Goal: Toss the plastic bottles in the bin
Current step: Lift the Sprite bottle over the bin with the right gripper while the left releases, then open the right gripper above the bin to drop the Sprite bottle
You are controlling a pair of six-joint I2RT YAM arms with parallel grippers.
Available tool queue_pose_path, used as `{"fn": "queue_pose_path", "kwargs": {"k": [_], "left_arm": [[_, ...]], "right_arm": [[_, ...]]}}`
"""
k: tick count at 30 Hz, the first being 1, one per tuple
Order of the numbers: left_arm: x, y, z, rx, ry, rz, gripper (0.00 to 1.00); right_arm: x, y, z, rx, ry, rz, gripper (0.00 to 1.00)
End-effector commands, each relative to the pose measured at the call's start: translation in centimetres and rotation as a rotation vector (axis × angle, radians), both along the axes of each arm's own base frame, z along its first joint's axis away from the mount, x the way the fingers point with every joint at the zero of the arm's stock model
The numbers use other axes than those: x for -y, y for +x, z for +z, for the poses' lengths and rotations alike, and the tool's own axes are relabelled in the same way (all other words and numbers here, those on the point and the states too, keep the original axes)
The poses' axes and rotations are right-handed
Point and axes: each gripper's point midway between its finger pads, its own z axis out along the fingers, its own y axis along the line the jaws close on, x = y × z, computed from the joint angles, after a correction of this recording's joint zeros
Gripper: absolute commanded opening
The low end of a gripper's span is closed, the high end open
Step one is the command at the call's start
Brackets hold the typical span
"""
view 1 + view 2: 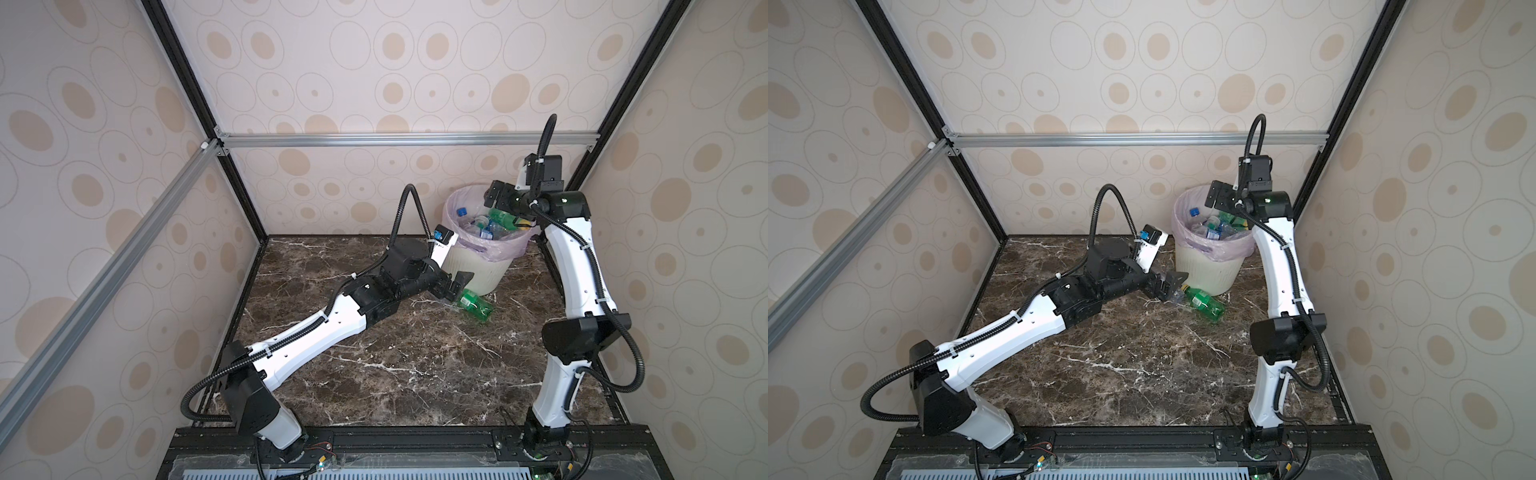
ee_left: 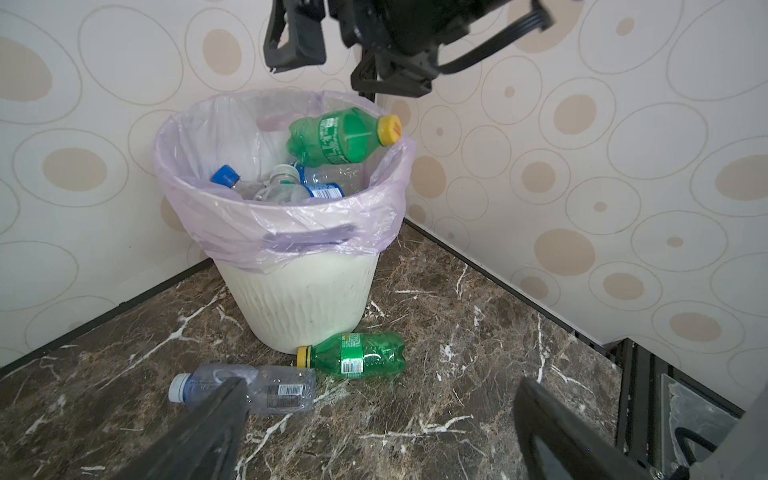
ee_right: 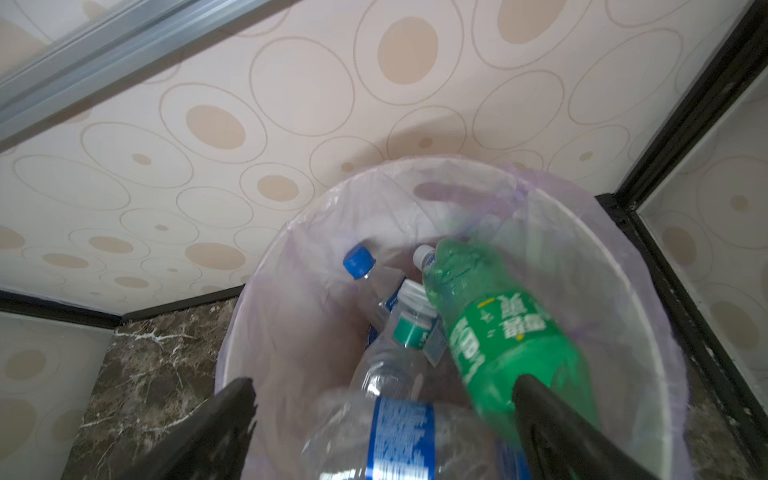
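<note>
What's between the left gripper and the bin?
Two bottles on the table, shown in the left wrist view: a clear bottle, then a green bottle by the bin.

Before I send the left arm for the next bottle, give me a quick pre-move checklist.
1. Right gripper open above the bin: ok.
2. Green bottle in the bin fully inside: cannot tell; cap sits at the rim.
3. Left gripper open, low over the table: ok.
4. Clear bottle centred between its jaws: not ok; it lies by one finger.
5. Table cleared: not ok; green bottle on the table lies at the bin's foot.
6. Bin upright: ok.
</note>
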Motion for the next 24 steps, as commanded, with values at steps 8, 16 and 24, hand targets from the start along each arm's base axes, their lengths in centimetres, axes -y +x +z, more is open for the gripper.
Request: {"fn": "queue_pose_path", "kwargs": {"k": [8, 16, 24], "left_arm": [[-0.3, -0.6, 1.2, 0.004, -0.049, -0.001, 0.99], [-0.8, -0.5, 0.7, -0.009, -0.056, 0.025, 0.99], [-2.1, 0.7, -0.4, -0.05, -0.097, 0.097, 0.99]], "right_arm": [[0.0, -5.1, 7.9, 0.188, 0.034, 0.034, 1.0], [-0.6, -6.7, 7.0, 0.176, 0.066, 0.065, 1.0], [-1.5, -9.0, 5.1, 0.16, 0.085, 0.115, 1.0]]}}
